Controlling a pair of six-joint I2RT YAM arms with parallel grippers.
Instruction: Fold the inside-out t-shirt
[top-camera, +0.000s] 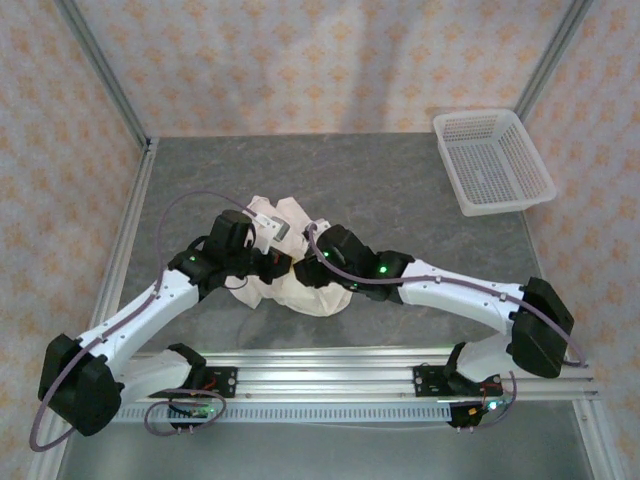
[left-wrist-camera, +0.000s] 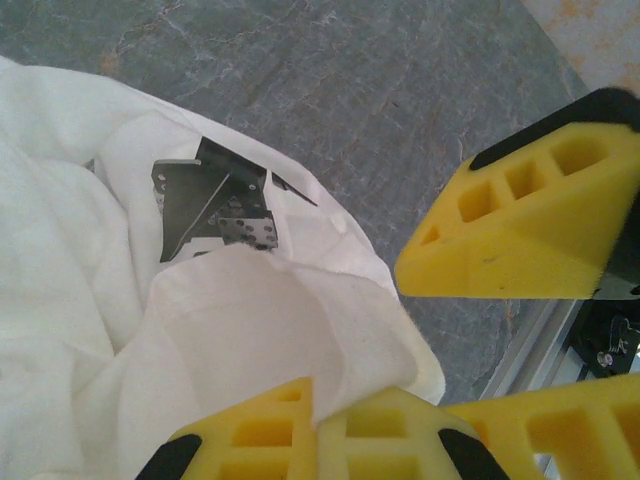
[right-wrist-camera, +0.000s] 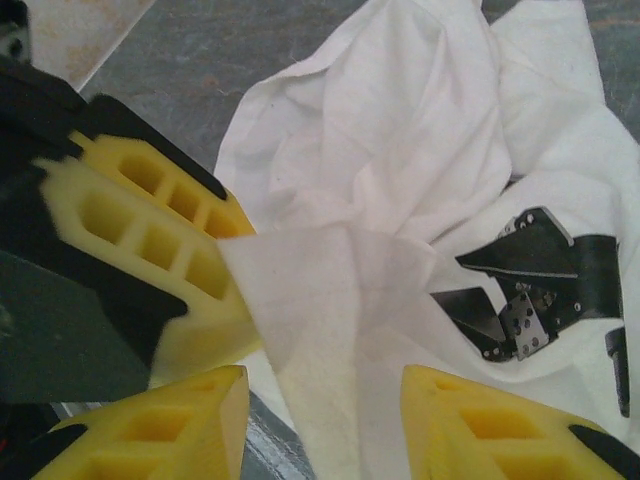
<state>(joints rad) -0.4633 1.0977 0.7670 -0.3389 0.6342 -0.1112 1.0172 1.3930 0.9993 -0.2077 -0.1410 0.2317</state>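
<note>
The white t-shirt (top-camera: 300, 292) lies bunched near the middle of the table (top-camera: 420, 210), well apart from the basket (top-camera: 492, 160) at the far right corner. The left gripper (left-wrist-camera: 318, 405) pinches a fold of it. The right gripper (right-wrist-camera: 325, 392) has its fingers spread either side of that fold.

A crumpled white t-shirt (right-wrist-camera: 380, 130) is seen lying on a grey marbled table (right-wrist-camera: 190, 60). At the bottom edge, the right gripper (right-wrist-camera: 322, 390) is shown with its two yellow fingers set apart, and a raised fold of the cloth stands between them. From the left, the left gripper (right-wrist-camera: 228, 290) is pressed closed on the edge of that same fold. At the right, a black graphic of mechanical parts is printed on the cloth
</note>
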